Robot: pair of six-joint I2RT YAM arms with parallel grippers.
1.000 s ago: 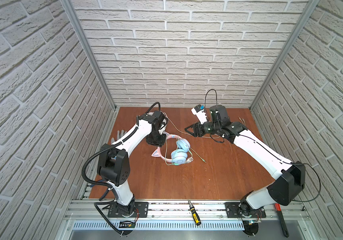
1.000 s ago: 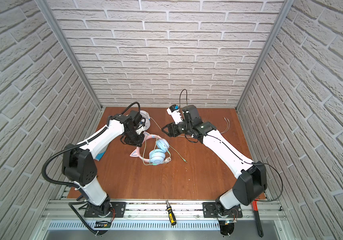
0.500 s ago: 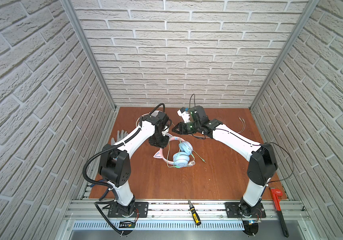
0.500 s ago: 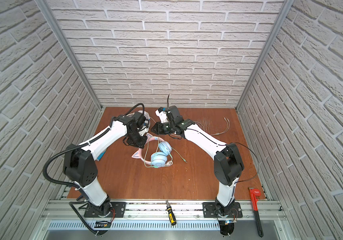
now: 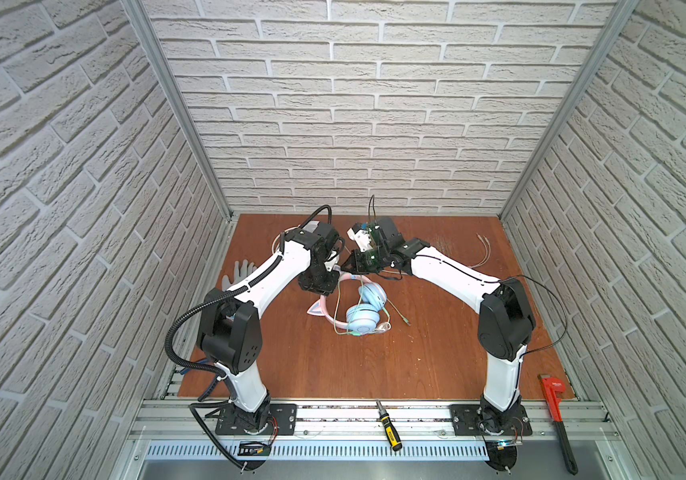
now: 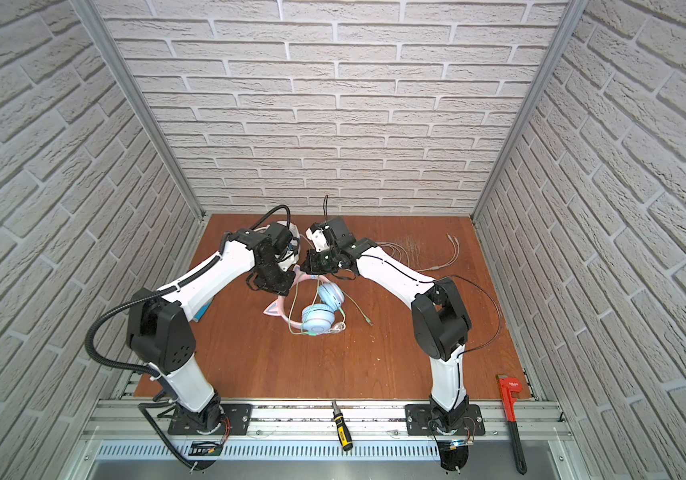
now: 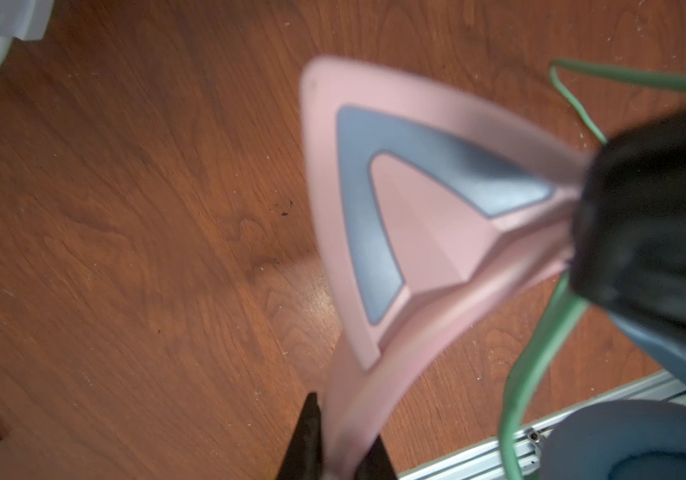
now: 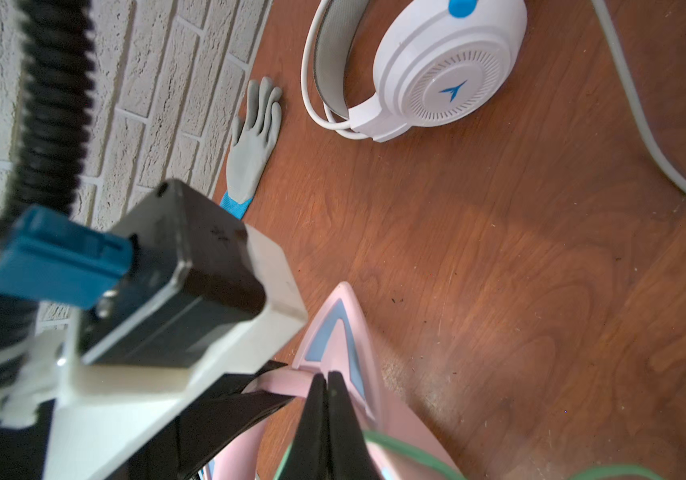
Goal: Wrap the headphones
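The pink-banded headphones (image 5: 364, 320) with cat ears and light-blue cups lie mid-table in both top views, with the green cable (image 5: 338, 307) looped round them. My left gripper (image 7: 343, 419) is shut on the pink headband (image 7: 353, 399) just below a cat ear (image 7: 416, 216). My right gripper (image 8: 326, 376) is shut right beside that ear (image 8: 341, 332), and the green cable (image 8: 407, 449) runs through its jaws. In a top view the two grippers meet at the band, left (image 5: 328, 282) and right (image 5: 351, 270). The white headphones (image 8: 445, 70) lie by the back wall, mostly behind my left arm.
A grey glove (image 5: 241, 272) lies at the left wall. The white cable (image 5: 482, 253) trails across the back right of the table. A screwdriver (image 5: 389, 426) and a red pipe wrench (image 5: 557, 411) rest on the front rail. Brick walls close three sides.
My right arm has swung left from the table's back middle to the pink headband, and its gripper has shut there. The left gripper has kept its hold on the band.
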